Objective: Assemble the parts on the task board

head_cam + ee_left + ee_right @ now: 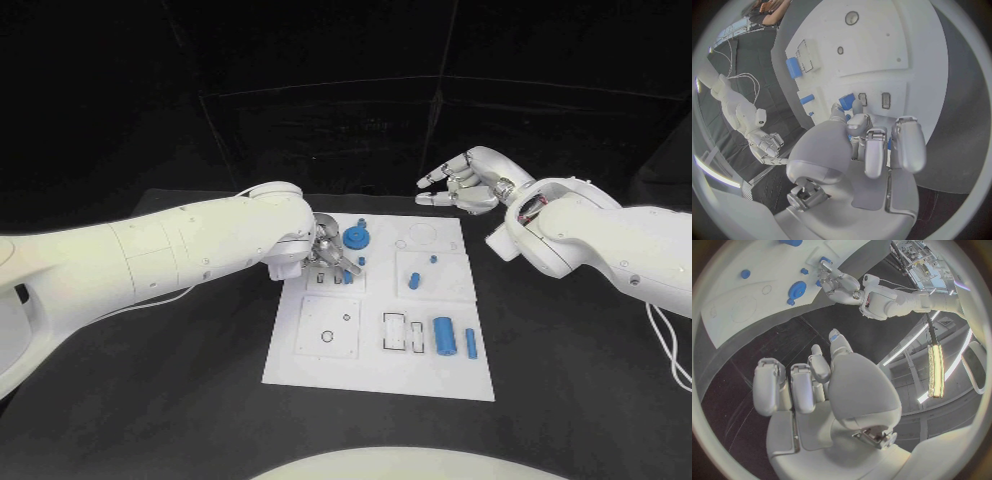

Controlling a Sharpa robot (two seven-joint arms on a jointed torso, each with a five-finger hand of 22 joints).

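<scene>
The white task board (378,355) lies in the middle of the black table. My left hand (329,258) hovers low over its far left part, fingers curled, pinching a small blue part (847,99) between thumb and finger beside two narrow slots (886,100). A round blue gear-like part (356,238) stands just beyond that hand. My right hand (464,182) hangs above the table past the board's far right corner, fingers loosely spread and holding nothing; the right wrist view shows the board (748,305) off to one side.
On the board's near right lie a blue cylinder (447,337) and a thin blue bar (418,335). Two small blue parts (414,279) sit mid-board. Black table surrounds the board.
</scene>
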